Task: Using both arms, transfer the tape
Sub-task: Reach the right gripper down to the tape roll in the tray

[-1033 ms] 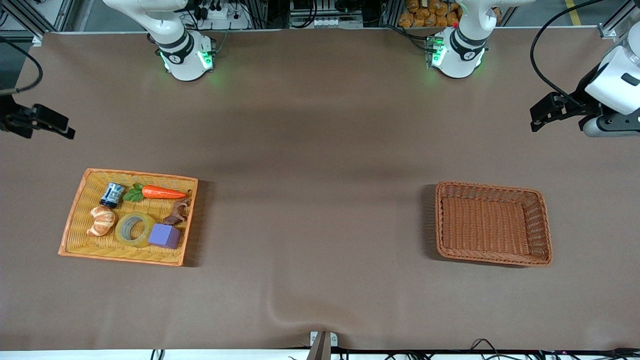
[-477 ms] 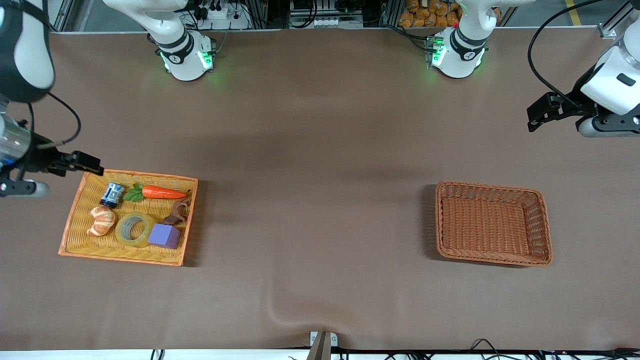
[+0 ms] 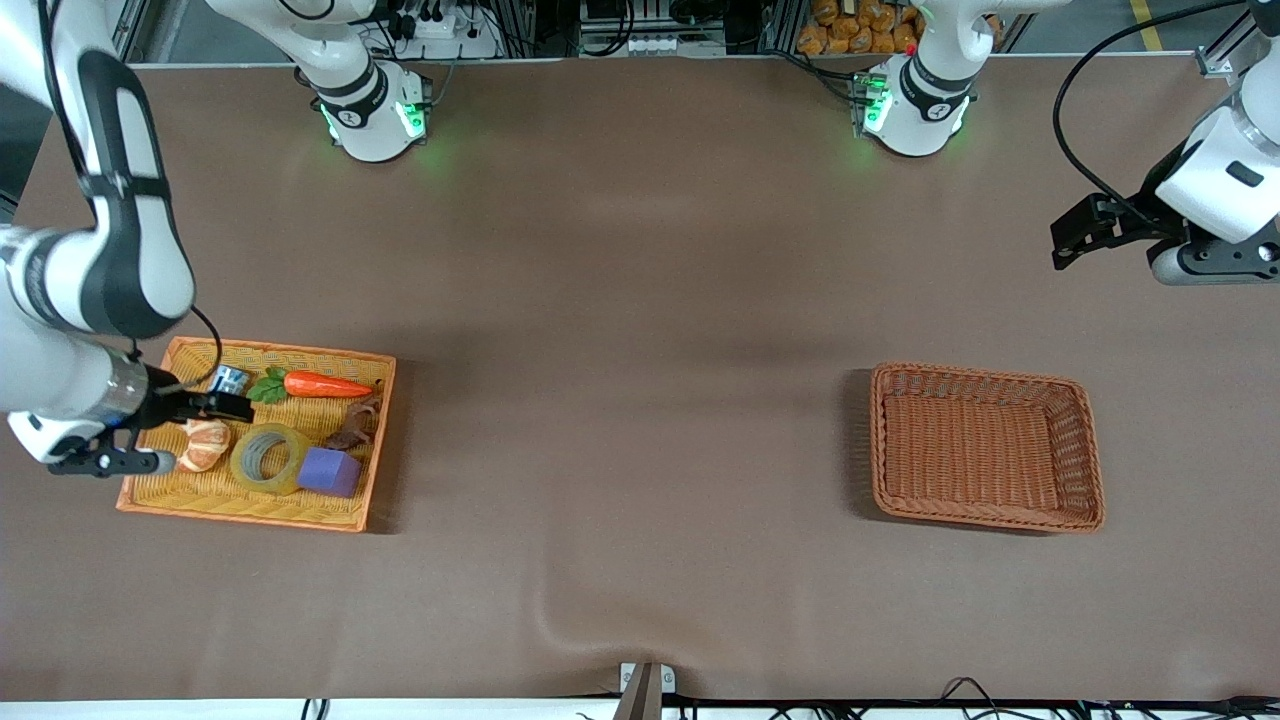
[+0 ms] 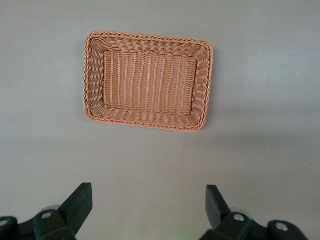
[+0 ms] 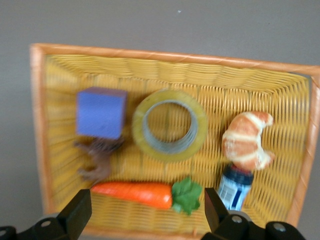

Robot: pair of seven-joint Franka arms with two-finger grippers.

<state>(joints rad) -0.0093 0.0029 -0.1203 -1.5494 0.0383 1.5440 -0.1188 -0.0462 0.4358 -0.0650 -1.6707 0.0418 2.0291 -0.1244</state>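
The tape (image 3: 268, 458) is seen lying flat in the yellow tray (image 3: 160, 495) at the right arm's end of the table, with its grey core facing up. It is flanked by a croissant (image 3: 203, 445) toward the table's end and a purple cube (image 3: 329, 472) toward the middle of the table, the cube touching or just beside its rim. A carrot (image 3: 326, 384) and a small blue can (image 3: 229, 379) are placed farther from the front camera than the tape, and a brown figure (image 3: 355, 425) is found between the carrot and the cube. The right gripper (image 3: 215, 405) is held above the tray, over the can and the croissant, still well above the tape and not touching it; in the right wrist view its fingers (image 5: 76, 216) are shown spread wide apart with nothing between them, the tape (image 5: 170, 125) lying below. The left gripper (image 3: 1066, 235) is held in the air over bare table near the left arm's end; its fingers (image 4: 79, 203) are likewise apart and empty. A brown wicker basket (image 3: 1088, 455) is seen toward that end, with nothing in it (image 4: 90, 75).
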